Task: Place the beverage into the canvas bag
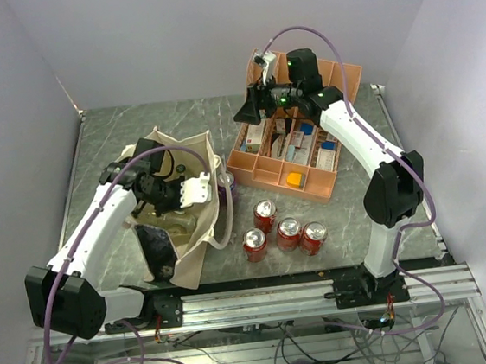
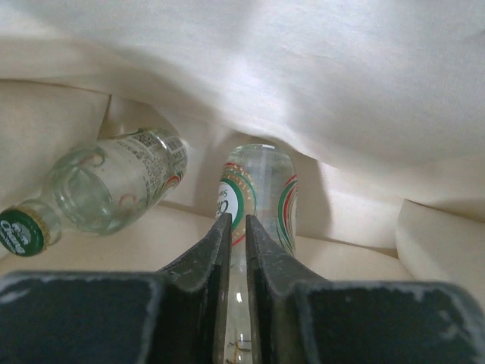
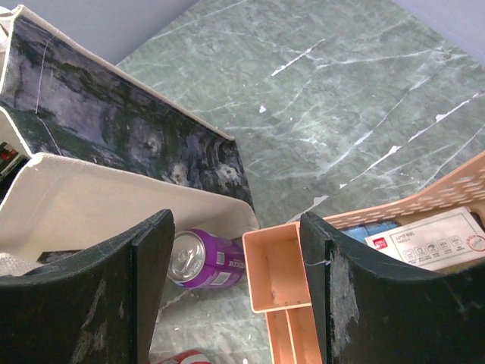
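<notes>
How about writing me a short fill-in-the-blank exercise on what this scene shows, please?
1. The left gripper is nearly ____ above a clear bottle inside the canvas bag.
2. A second bottle lying next to it has a ____ cap.
3. ____ red cans stand on the table in front of the arms' bases.
4. The right gripper hangs open above the orange-pink organizer, and a ____ can lies between the organizer and the bag.

Missing words: shut; green; Four; purple.
</notes>
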`<action>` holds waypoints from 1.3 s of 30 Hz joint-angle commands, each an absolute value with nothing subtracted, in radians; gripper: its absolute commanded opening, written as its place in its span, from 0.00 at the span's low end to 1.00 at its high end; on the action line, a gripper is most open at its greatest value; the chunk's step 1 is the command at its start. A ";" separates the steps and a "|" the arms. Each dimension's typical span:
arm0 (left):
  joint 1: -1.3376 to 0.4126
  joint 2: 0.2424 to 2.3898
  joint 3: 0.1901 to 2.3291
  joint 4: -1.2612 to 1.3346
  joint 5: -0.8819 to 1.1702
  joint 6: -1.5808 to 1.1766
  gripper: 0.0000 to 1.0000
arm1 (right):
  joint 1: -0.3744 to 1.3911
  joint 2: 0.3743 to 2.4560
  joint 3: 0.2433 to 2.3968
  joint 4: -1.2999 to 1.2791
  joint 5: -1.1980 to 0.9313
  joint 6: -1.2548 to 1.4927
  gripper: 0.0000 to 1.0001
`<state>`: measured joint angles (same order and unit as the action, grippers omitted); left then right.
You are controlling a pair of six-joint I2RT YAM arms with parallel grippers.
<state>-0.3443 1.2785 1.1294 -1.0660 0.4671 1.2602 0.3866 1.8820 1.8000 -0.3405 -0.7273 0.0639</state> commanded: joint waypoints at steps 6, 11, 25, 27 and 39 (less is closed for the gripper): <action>-0.348 1.252 1.168 -1.065 0.348 1.147 0.67 | 0.379 1.832 1.778 -0.322 -0.723 0.020 0.67; -0.345 1.306 1.164 -1.101 0.247 1.180 0.99 | 0.378 1.822 1.749 -0.296 -0.733 0.009 0.67; -0.339 1.437 1.074 -1.000 0.219 1.309 0.99 | 0.343 1.785 1.670 -0.271 -0.745 0.006 0.67; -0.340 1.453 1.054 -0.968 0.210 1.316 0.99 | 0.338 1.795 1.680 -0.276 -0.748 0.008 0.67; -0.341 1.488 0.949 -0.889 0.212 1.309 0.90 | 0.323 1.838 1.724 -0.292 -0.753 0.026 0.67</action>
